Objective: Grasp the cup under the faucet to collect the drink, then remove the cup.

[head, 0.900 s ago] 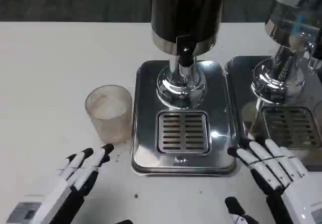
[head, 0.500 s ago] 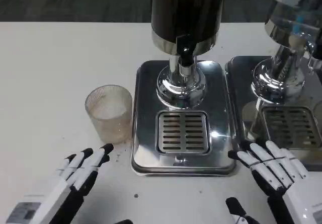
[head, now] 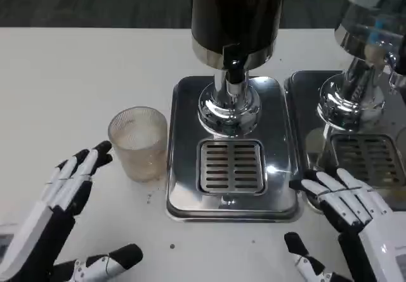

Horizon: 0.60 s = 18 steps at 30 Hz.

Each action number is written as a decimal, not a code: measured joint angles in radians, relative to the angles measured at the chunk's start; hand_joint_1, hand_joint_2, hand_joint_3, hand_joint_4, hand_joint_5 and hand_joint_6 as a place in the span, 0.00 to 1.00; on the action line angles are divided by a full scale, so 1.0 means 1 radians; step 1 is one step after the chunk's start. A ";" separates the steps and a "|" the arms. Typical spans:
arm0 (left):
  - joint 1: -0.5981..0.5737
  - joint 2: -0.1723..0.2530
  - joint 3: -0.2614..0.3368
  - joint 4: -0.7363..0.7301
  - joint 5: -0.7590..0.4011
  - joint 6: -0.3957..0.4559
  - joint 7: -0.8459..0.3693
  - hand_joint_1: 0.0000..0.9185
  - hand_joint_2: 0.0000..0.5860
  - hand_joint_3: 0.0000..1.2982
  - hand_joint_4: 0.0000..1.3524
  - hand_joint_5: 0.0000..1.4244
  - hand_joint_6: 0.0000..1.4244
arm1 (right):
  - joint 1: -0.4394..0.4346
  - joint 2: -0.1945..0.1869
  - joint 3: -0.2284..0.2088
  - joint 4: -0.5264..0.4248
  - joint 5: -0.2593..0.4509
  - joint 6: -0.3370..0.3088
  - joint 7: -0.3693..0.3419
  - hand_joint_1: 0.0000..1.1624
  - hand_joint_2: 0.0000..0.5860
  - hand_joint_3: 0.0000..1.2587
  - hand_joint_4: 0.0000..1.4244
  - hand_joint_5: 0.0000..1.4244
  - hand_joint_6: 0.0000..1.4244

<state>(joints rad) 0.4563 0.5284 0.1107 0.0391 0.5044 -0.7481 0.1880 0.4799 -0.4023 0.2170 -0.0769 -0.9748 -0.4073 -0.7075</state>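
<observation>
White table (head: 76, 66), dark carpet (head: 95, 3) beyond; left hand (head: 60, 199) and right hand (head: 352, 212) spread, empty.

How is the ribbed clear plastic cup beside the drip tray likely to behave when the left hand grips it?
The ribbed clear plastic cup looks empty, so it is probably light and may slide or tip if nudged on the smooth white table. Its thin wall likely flexes under a hard squeeze. The ribs should give the open left hand some friction.
</observation>
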 measured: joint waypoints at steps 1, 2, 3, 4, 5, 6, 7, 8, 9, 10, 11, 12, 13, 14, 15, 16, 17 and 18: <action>-0.013 0.000 0.000 0.015 -0.009 -0.007 0.000 0.00 0.07 0.00 0.00 0.00 0.00 | -0.001 0.003 0.001 0.000 0.000 0.000 0.000 0.40 0.69 0.26 0.17 0.12 0.16; -0.030 0.000 0.000 0.033 -0.019 -0.009 0.000 0.00 0.06 0.00 0.00 0.00 0.00 | -0.002 0.006 0.001 0.000 0.001 0.002 0.000 0.40 0.69 0.26 0.17 0.12 0.16; -0.058 0.000 0.002 0.056 -0.029 -0.008 0.000 0.00 0.06 0.00 0.00 0.00 0.00 | -0.004 0.010 0.002 -0.001 0.002 0.004 0.000 0.40 0.69 0.27 0.17 0.12 0.17; -0.083 0.000 0.006 0.075 -0.037 -0.008 0.000 0.00 0.06 0.00 0.00 0.00 0.00 | -0.005 0.013 0.005 -0.001 0.002 0.006 0.000 0.40 0.69 0.27 0.18 0.12 0.17; -0.095 0.000 0.007 0.082 -0.040 -0.008 0.000 0.00 0.06 0.00 0.00 0.00 0.00 | -0.005 0.015 0.006 -0.001 0.002 0.006 0.000 0.40 0.69 0.27 0.18 0.13 0.17; -0.118 0.000 0.010 0.101 -0.044 -0.009 0.000 0.00 0.05 0.00 0.00 0.00 0.00 | -0.005 0.019 0.010 -0.001 0.002 0.008 0.000 0.40 0.69 0.27 0.18 0.13 0.17; -0.127 0.001 0.011 0.109 -0.046 -0.010 0.000 0.00 0.05 0.00 0.00 0.00 0.00 | -0.005 0.021 0.012 -0.001 0.002 0.009 0.000 0.40 0.69 0.27 0.18 0.13 0.18; -0.140 0.001 0.012 0.122 -0.046 -0.011 0.000 0.00 0.05 0.00 0.00 0.00 0.00 | -0.004 0.024 0.013 -0.002 0.002 0.010 0.000 0.40 0.69 0.27 0.19 0.13 0.18; -0.156 0.001 0.013 0.141 -0.046 -0.011 0.000 0.00 0.05 0.00 0.00 0.00 0.00 | -0.005 0.027 0.015 -0.002 0.003 0.011 0.000 0.40 0.69 0.27 0.19 0.14 0.18; -0.171 0.001 0.015 0.158 -0.046 -0.009 0.000 0.02 0.06 0.00 0.00 0.00 0.00 | -0.005 0.032 0.017 -0.002 0.003 0.011 0.000 0.40 0.69 0.28 0.19 0.14 0.18; -0.187 0.001 0.018 0.177 -0.046 -0.007 0.001 0.03 0.06 0.00 0.00 0.00 0.00 | -0.005 0.036 0.018 -0.002 0.005 0.011 0.000 0.40 0.69 0.28 0.20 0.14 0.18; -0.199 0.001 0.021 0.190 -0.046 -0.005 0.002 0.04 0.05 0.00 0.00 0.01 0.00 | -0.005 0.037 0.020 -0.002 0.007 0.011 0.000 0.40 0.69 0.28 0.20 0.15 0.19; -0.232 0.001 0.023 0.227 -0.047 0.000 0.004 0.06 0.05 0.00 0.00 0.01 0.01 | -0.005 0.038 0.020 -0.002 0.012 0.011 0.001 0.40 0.69 0.28 0.20 0.15 0.19; -0.242 0.002 0.024 0.238 -0.048 0.001 0.005 0.06 0.05 0.00 0.00 0.01 0.01 | -0.005 0.038 0.021 -0.002 0.015 0.011 0.001 0.40 0.70 0.29 0.21 0.16 0.19; -0.259 0.002 0.023 0.257 -0.048 0.002 0.006 0.07 0.04 0.00 0.00 0.02 0.02 | -0.005 0.039 0.021 -0.002 0.019 0.012 0.002 0.40 0.70 0.29 0.22 0.16 0.20; -0.286 0.002 0.021 0.289 -0.047 0.004 0.007 0.08 0.05 0.00 0.00 0.02 0.03 | -0.006 0.039 0.022 -0.003 0.020 0.012 0.005 0.40 0.70 0.29 0.22 0.16 0.20; -0.303 0.002 0.021 0.307 -0.046 0.008 0.008 0.08 0.04 0.00 0.00 0.03 0.04 | -0.007 0.039 0.023 -0.003 0.020 0.013 0.007 0.40 0.70 0.29 0.23 0.17 0.20; -0.333 0.004 0.017 0.341 -0.044 0.012 0.012 0.09 0.04 0.00 0.00 0.04 0.04 | -0.008 0.039 0.024 -0.004 0.021 0.013 0.011 0.41 0.70 0.30 0.23 0.17 0.20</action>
<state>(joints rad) 0.1229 0.5323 0.1277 0.3801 0.4601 -0.7357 0.1999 0.4715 -0.3633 0.2409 -0.0808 -0.9538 -0.3947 -0.6961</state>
